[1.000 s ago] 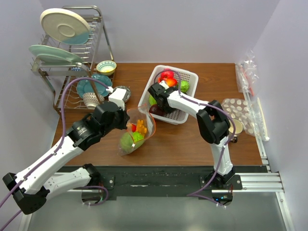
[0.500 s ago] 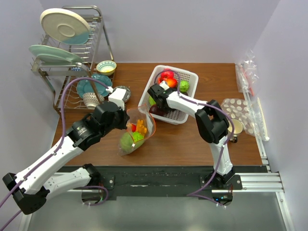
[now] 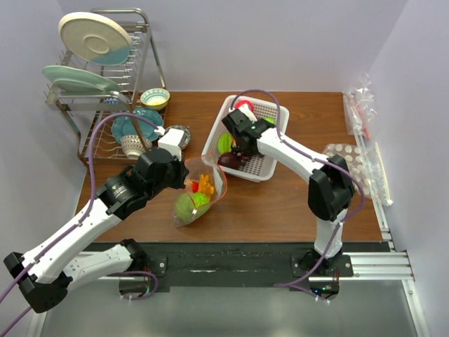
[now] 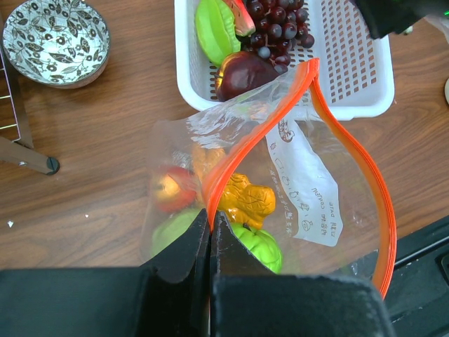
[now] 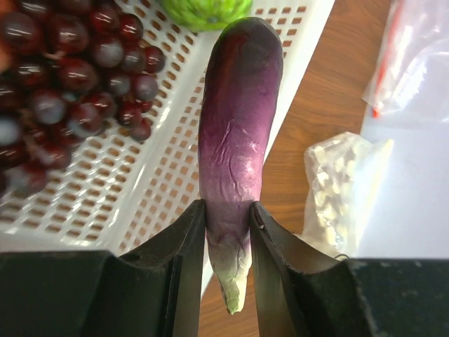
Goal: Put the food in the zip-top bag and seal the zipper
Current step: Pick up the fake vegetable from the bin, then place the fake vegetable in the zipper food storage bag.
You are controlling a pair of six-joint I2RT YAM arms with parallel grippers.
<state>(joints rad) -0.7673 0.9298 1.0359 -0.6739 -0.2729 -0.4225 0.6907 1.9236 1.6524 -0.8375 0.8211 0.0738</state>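
Observation:
The zip-top bag lies open on the table left of the white basket. My left gripper is shut on its orange-red zipper at the left edge of the mouth. The bag holds an orange piece, a green fruit and a red fruit. My right gripper is over the basket, shut on a purple eggplant near its stem end. The basket holds dark grapes, a green fruit and a dark red fruit.
A dish rack with plates stands at the back left. A patterned bowl sits left of the basket. Clear packets and bags lie along the right edge, beside a cup.
My right arm has swung its elbow out to the right, and its wrist has shifted a little toward the basket's back. The left arm and bag have not moved.

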